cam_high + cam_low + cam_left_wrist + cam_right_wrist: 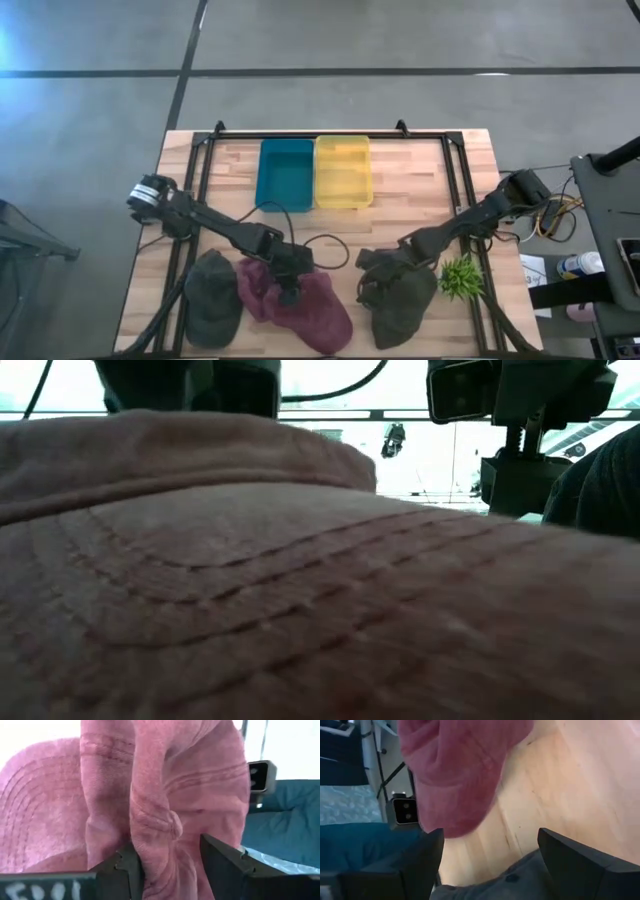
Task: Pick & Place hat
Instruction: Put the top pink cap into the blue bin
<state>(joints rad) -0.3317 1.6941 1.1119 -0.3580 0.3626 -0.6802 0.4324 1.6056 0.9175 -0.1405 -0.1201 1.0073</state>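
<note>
Three hats lie along the table's (pixel 420 205) near edge: a dark green one (pixel 212 296) at the left, a pink hat (pixel 325 310) in the middle, another dark green one (pixel 405 305) at the right. The pink hat is faded, soft cotton with rows of curved stitching on its brim (pixel 300 590), and its crown is crumpled into folds (pixel 160 815). The left gripper (pixel 167 865) has a fold of that crown between its part-open fingers, not yet pinched. The right gripper (pixel 490 865) hangs over the right green hat with fingers spread wide, holding nothing. A blue bin (pixel 285 174) and a yellow bin (pixel 343 171) stand side by side, touching, at the far edge. A small green plant (pixel 461 276) sits just beside the right hat.
</note>
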